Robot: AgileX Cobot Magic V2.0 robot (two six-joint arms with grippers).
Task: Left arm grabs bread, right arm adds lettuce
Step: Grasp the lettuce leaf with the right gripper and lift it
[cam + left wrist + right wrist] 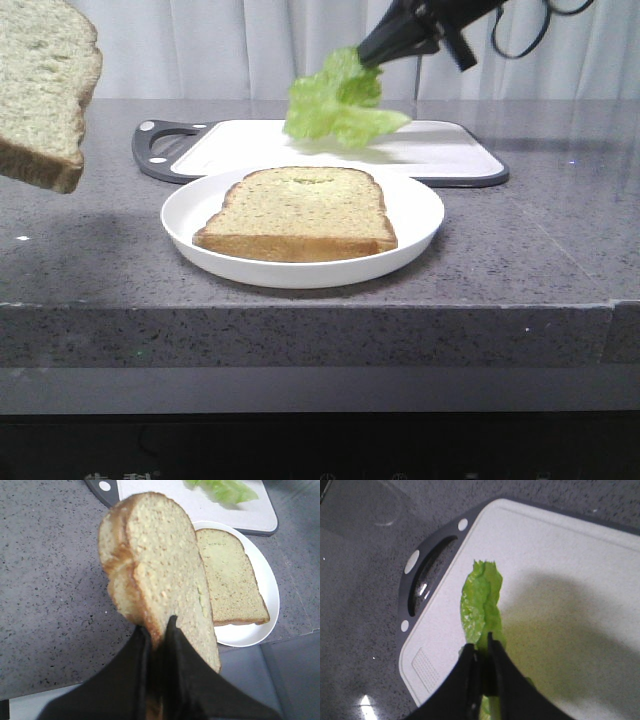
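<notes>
The bread (40, 90), a thick pale slice with a brown crust, hangs in the air at the far left of the front view. My left gripper (157, 630) is shut on its lower edge, and the bread (160, 565) stands up from the fingers; the gripper itself is outside the front view. Low over the white cutting board (440, 150), my right gripper (362, 55) is shut on the green ruffled lettuce (340, 100). The leaf's lower part rests on the board. In the right wrist view the lettuce (480, 600) stretches out from my right gripper (480, 642).
A white plate (420, 205) sits mid-counter in front of the board, holding another bread slice (300, 210) lying flat. The board's dark handle (160, 150) points left. The grey speckled counter ends at a front edge (300, 305).
</notes>
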